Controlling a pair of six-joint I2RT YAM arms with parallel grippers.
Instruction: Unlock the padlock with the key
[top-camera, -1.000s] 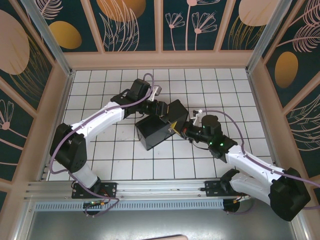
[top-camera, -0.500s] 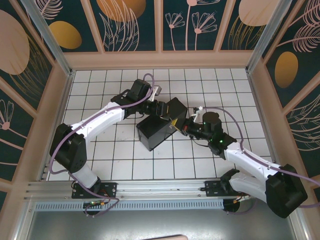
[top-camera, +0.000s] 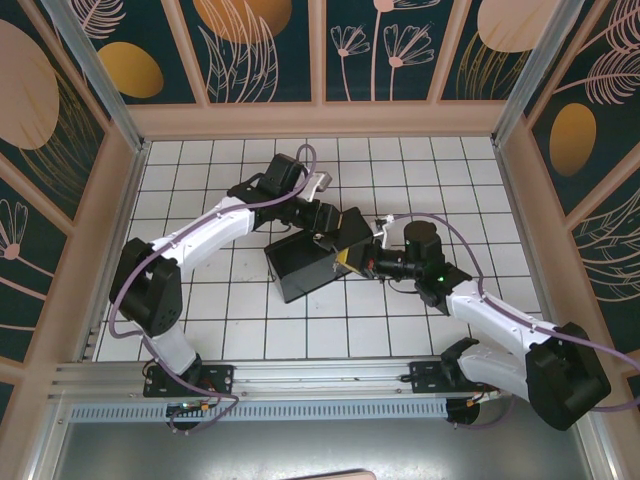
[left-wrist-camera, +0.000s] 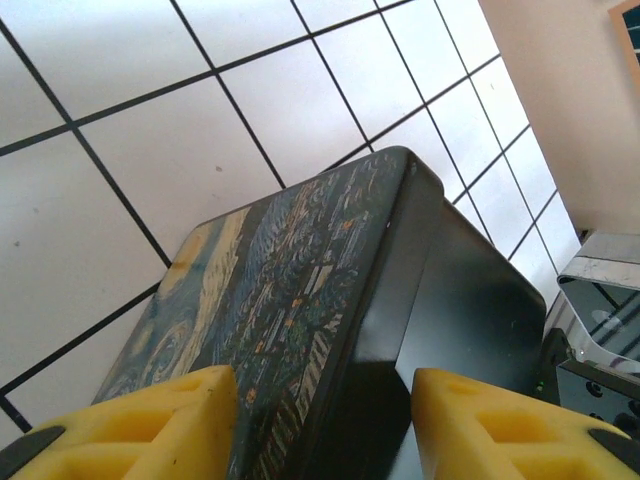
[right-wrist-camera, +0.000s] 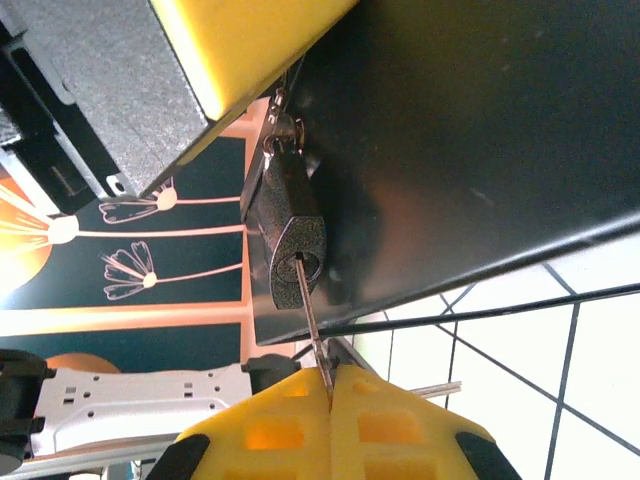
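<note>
Right gripper (right-wrist-camera: 330, 385) is clenched on the key (right-wrist-camera: 311, 315), its blade seated in the padlock (right-wrist-camera: 288, 225) hanging off the box (right-wrist-camera: 480, 130). Left gripper (left-wrist-camera: 325, 415) grasps the box by its edge. The danger: that lock dangles loose, so a twist may only swing it. The thin key could slip in the pads, or bend if the box shifts.

Padlock (right-wrist-camera: 288, 232) is dark metal with a rough, speckled finish; key (right-wrist-camera: 310, 315) is thin bare silvery metal. Box (left-wrist-camera: 300, 300) has smooth glossy black sides and a painted print lid. Pads (right-wrist-camera: 270, 430) are matt yellow plastic, floor (left-wrist-camera: 130, 180) smooth white tiles.
</note>
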